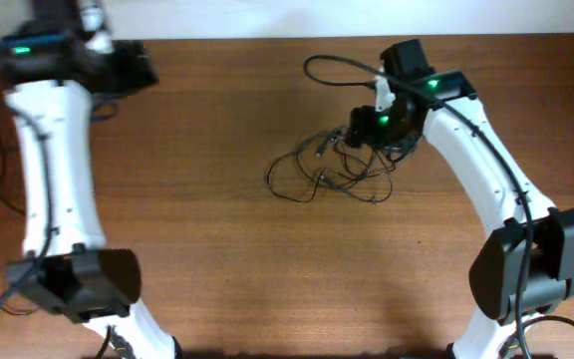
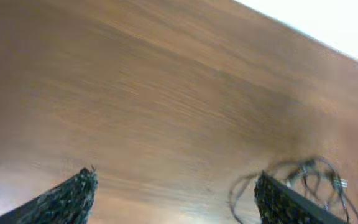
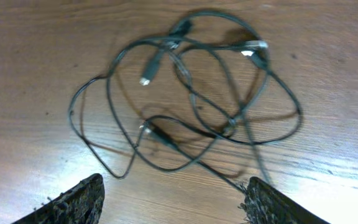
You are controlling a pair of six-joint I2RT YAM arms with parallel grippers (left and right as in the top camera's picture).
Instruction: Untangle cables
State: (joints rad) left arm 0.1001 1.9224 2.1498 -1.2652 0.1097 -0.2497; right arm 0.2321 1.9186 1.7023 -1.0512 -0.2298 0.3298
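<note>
**A:** Overhead, where are the cables lying?
**B:** They're sitting in one loose, knotted clump on the worktop, right of centre. The right fingers are hovering at its far edge. The left fingers are hanging well apart, at the far left corner.
**A:** Left wrist?
**B:** The fingers are standing wide, gripping nothing. The clump is showing low at the right.
**A:** Right wrist?
**B:** Wide too, and empty, with the clump just ahead.
**A:** Handling?
**B:** I'm guessing thin, light and limp, so the whole clump is going to drag when pulled. I'm favouring a pinch on a plug end or the outer loop, not the knot.
</note>
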